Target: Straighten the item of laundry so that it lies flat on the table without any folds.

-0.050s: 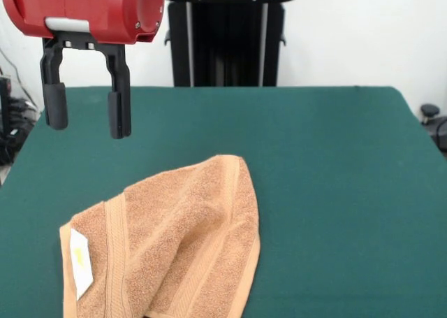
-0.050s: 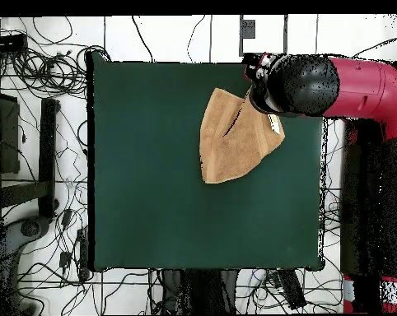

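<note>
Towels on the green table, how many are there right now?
1. A single light-brown towel lies crumpled and folded over on the table, at its front edge in the front view, white tag showing. The open gripper hangs above, apart from it.

No text can be read; the towel's (image 1: 167, 241) white tag (image 1: 80, 261) bears yellow print, illegible.

The arm (image 1: 91, 7) is showing a glossy red rounded housing with a grey strip; the gripper (image 1: 87, 115) is showing black, padded fingers (image 1: 119, 112).
</note>
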